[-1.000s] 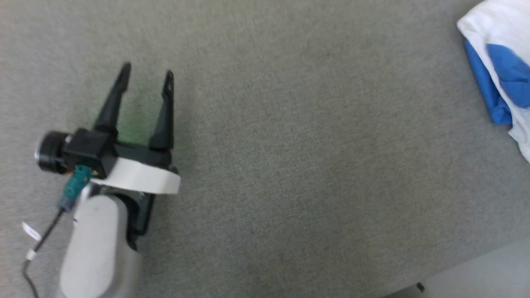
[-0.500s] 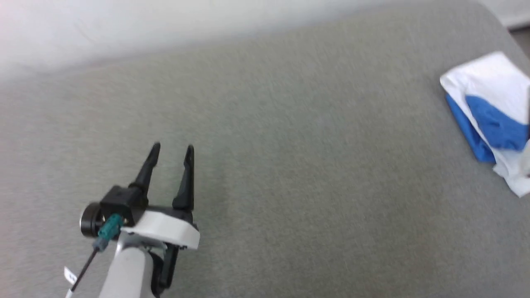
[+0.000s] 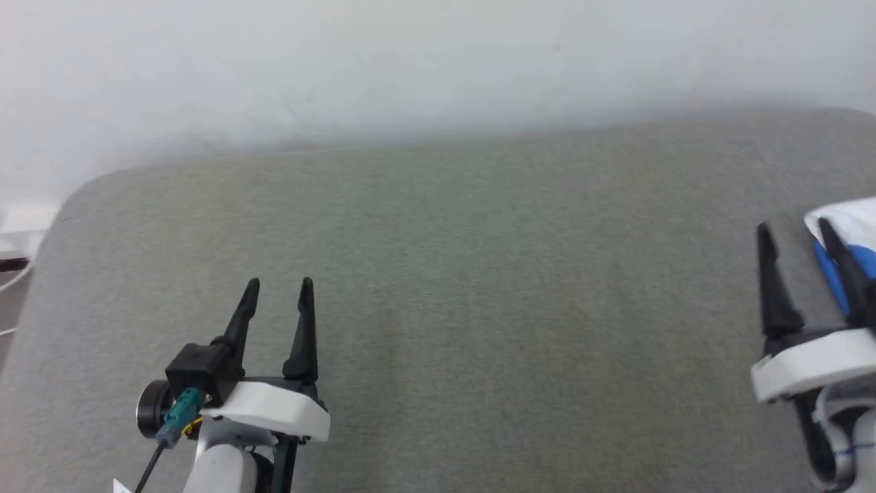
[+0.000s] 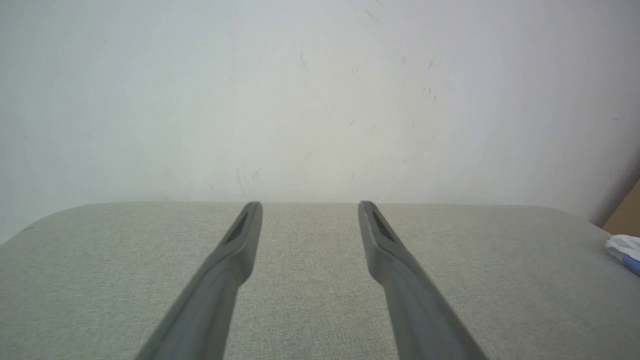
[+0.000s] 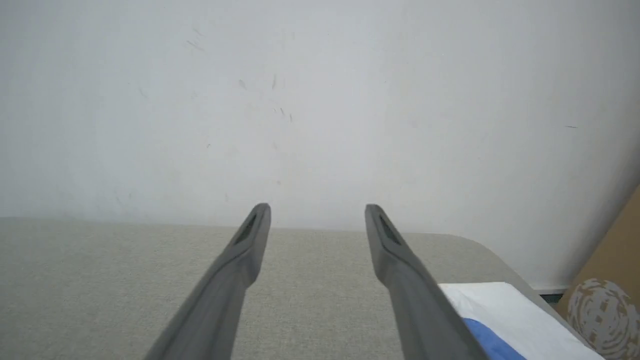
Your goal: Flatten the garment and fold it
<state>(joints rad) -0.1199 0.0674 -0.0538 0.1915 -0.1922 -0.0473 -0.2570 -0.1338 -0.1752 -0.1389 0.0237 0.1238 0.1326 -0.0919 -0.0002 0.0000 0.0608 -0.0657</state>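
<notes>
Long tapered dark fingers [image 4: 235, 260] on left gripper [image 3: 279, 282] and right gripper [image 3: 792, 226], slotted near the tips.
A white collar [image 3: 270, 411] is fitted behind the left fingers; left of the collar a round black camera housing [image 3: 152, 409], teal connector [image 3: 179, 405] and black cable [image 3: 147, 469] are mounted; below it, a pale grey forearm [image 3: 219, 472].

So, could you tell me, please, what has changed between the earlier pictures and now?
The head camera and both arms moved: the camera tipped up, bringing the wall into frame, and both tools rose, the right one coming into view. Nothing was taken hold of or let go. The left tool stays open and empty over the grey surface, and the garment still lies at its right edge.
</notes>
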